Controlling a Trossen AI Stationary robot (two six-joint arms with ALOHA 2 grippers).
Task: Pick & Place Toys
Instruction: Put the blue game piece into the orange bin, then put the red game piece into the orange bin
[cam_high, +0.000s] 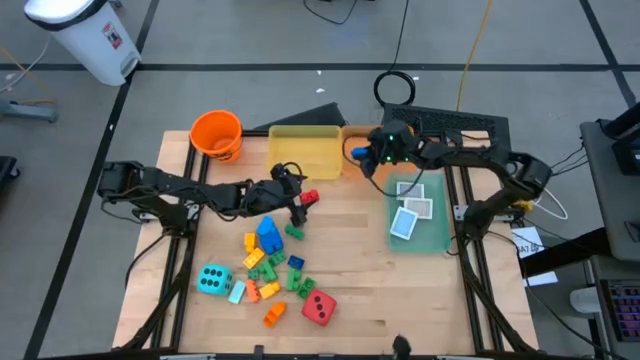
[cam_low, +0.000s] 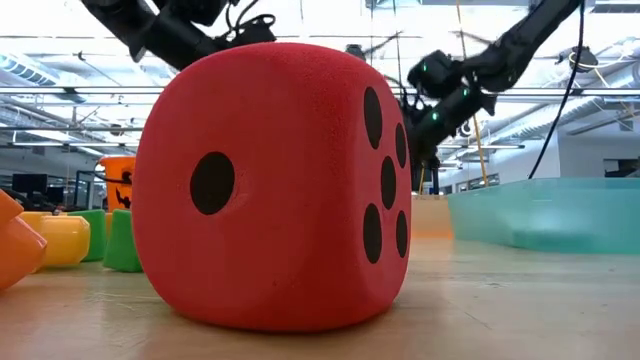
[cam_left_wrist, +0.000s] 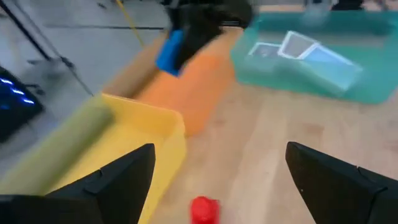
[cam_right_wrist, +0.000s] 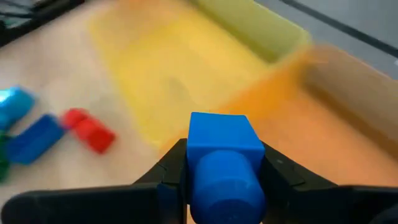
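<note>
My right gripper (cam_high: 366, 154) is shut on a blue brick (cam_right_wrist: 224, 146) and hangs over the orange tray (cam_right_wrist: 292, 118), next to the yellow tray (cam_high: 305, 150). My left gripper (cam_left_wrist: 221, 149) stands open near the table's middle. A red brick (cam_left_wrist: 204, 208) lies flat on the wood between its fingers and touches neither. More bricks (cam_high: 270, 260) lie in a loose heap nearer the front edge. A cyan die (cam_high: 213, 280) and a red die (cam_high: 319, 307) rest on the wood. White cards (cam_high: 410, 210) lie in the green tray (cam_high: 438, 235). My right gripper pinches the blue brick's two opposite side faces (cam_right_wrist: 194, 163) between its two fingers. The fingers (cam_right_wrist: 283, 180) come in slanting down from the table's right side. The brick is lifted clear above the orange tray, with a round stud (cam_right_wrist: 227, 183) facing back toward the wrist.
An orange bucket (cam_high: 216, 134) stands at the far left corner of the board. The three trays line the far and right sides. In the low view the red die (cam_low: 270, 190) blocks most of the table. Bare wood lies between the heap and the green tray.
</note>
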